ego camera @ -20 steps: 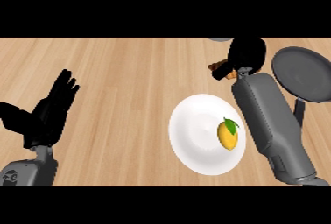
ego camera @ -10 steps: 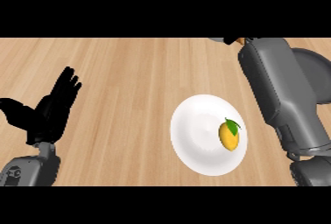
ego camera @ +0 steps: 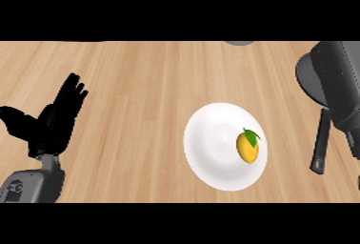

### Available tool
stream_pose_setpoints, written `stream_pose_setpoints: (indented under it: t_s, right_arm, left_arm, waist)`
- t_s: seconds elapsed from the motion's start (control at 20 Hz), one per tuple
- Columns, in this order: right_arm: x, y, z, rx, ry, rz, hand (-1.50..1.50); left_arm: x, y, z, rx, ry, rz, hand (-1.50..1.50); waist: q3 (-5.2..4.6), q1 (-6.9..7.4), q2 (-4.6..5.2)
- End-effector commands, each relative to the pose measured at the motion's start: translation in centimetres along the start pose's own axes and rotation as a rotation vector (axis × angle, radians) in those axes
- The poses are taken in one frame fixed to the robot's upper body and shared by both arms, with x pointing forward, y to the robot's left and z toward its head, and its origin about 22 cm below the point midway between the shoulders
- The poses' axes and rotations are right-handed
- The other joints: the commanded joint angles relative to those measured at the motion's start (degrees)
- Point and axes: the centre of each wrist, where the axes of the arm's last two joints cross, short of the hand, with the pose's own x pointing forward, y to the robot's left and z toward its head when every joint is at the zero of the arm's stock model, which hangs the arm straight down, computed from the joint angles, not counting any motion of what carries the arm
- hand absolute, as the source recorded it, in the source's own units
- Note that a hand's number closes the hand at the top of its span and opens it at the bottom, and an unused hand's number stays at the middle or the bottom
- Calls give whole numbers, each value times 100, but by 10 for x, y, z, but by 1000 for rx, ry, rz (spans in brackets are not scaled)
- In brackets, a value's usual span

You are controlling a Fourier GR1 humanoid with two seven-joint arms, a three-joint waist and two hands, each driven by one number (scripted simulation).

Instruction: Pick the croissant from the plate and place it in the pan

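While the open black left hand point(ego camera: 53, 119) is resting, the grey right arm point(ego camera: 342, 81) has swung over the dark round pan point(ego camera: 309, 78), hiding its hand and leaving the yellow leafy fruit point(ego camera: 247, 147) lying on the white round plate point(ego camera: 211, 143).

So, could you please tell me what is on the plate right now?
A yellow-orange fruit with a green leaf lies on the white plate, toward its right side. No croissant shows there. The right forearm covers most of the pan.

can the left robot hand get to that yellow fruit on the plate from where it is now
Probably yes. The left robot hand rests open at the view's left, and only bare counter lies between it and the white plate. The yellow fruit sits on the plate's right side, so it would have to cross the plate.
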Motion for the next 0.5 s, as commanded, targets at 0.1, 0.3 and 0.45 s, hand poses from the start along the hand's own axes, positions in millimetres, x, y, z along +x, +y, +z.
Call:
stream_pose_setpoints:
  t_s: [0.1, 0.3, 0.45]
  right_arm:
    - [-71, 12, -35, -72, 57, -48, 150]
    - [-120, 27, -45, -71, 78, -68, 150]
    - [-140, 37, -52, -29, 75, -84, 150]
  left_arm:
    - [2, 6, -1, -6, 10, 9, 0]
    - [0, -2, 13, 8, -3, 7, 0]
    - [16, -4, -4, -4, -9, -12, 0]
  waist:
    - [3, -15, -6]
    - [5, -9, -22]
    - [9, 66, 27]
